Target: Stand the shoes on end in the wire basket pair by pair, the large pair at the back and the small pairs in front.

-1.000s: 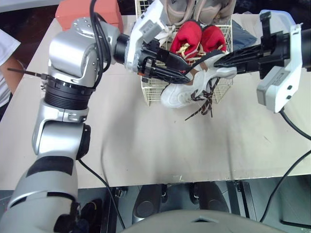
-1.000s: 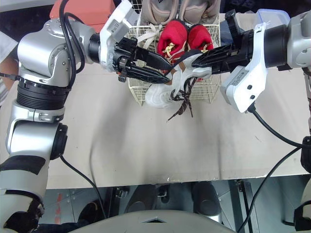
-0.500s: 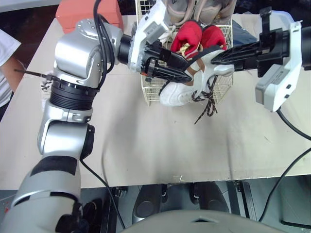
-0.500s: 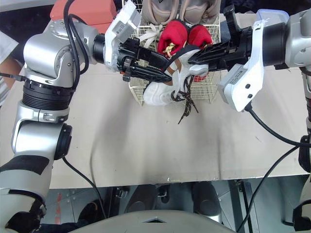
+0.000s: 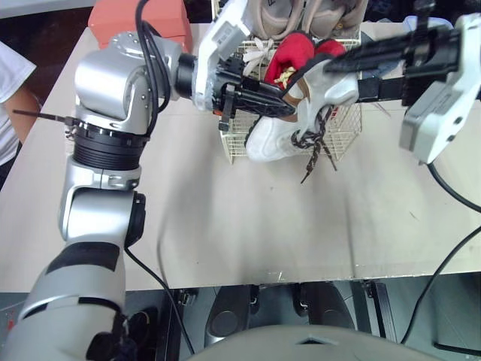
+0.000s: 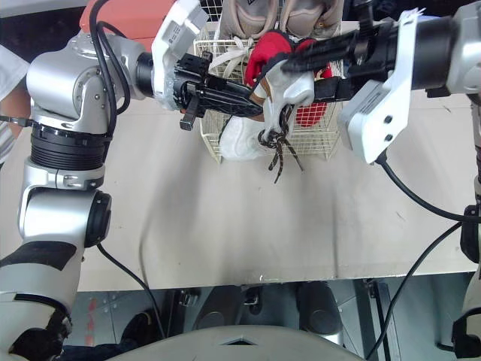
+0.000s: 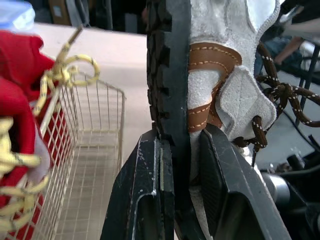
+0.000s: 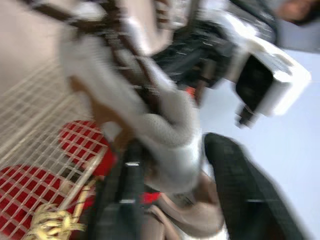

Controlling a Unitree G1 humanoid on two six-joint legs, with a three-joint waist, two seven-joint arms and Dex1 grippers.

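Sleeve [image 5: 10, 71]: white, a person's, at the far left edge beside the tabletop [image 5: 248, 226].
Box [image 5: 113, 19]: orange-red, at the tabletop's back left corner, well apart from the shoes.
Left pincer [image 5: 282, 106]: reaching in from the left, clamped hard on the white shoe; one finger flat on the black sole, the other pressed on the suede side, as seen from the left wrist.
White shoe [image 5: 274, 141]: lifted off the tabletop at the front of the wire basket, heel end up, toe end hanging low across the basket's front wall; whether inside or outside that wall cannot be told.
Laces [image 5: 316, 149]: brown, knotted, loops and ends dangling loose below the shoe.
Wire basket [image 5: 346, 131]: pale wire, standing on the tabletop between the two arms.
Red pair [image 5: 291, 59]: small, side by side inside the basket, just behind the white shoe.
Large pair [image 5: 301, 13]: beige, at the very back of the basket.
Right pincer [image 5: 338, 79]: coming in from the right at the white shoe's heel end, above the basket; clamped or slack cannot be told.
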